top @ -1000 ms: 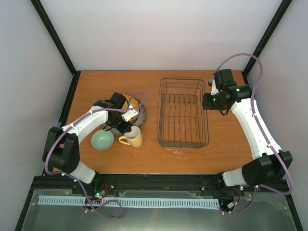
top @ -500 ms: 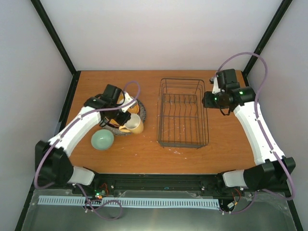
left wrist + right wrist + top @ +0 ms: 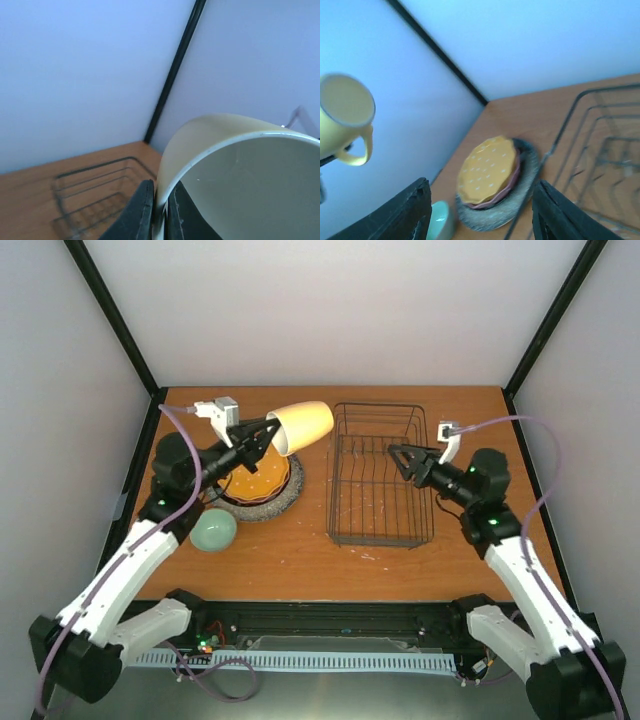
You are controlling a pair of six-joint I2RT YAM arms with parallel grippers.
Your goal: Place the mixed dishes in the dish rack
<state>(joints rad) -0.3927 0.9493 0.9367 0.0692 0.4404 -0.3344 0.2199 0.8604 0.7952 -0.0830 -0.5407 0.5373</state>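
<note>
My left gripper (image 3: 268,436) is shut on the rim of the yellow mug (image 3: 302,424), held tipped on its side in the air between the plate stack and the dish rack (image 3: 380,476). In the left wrist view the fingers (image 3: 142,210) pinch the mug wall (image 3: 220,150), one inside and one outside. The orange dotted plate (image 3: 256,480) lies on the dark-rimmed plate (image 3: 514,181) and the grey speckled plate (image 3: 288,496). The pale green bowl (image 3: 213,530) sits in front of them. My right gripper (image 3: 398,454) hangs open and empty over the rack, pointing left.
The rack (image 3: 600,145) holds nothing that I can see. The enclosure's walls and black frame posts (image 3: 115,325) close in the table at the back and sides. The right wrist view shows the mug (image 3: 345,112) high at the left.
The left arm has lifted the mug off the table and carried it up and right toward the rack. The right gripper moved from the rack's right edge to over the rack.
</note>
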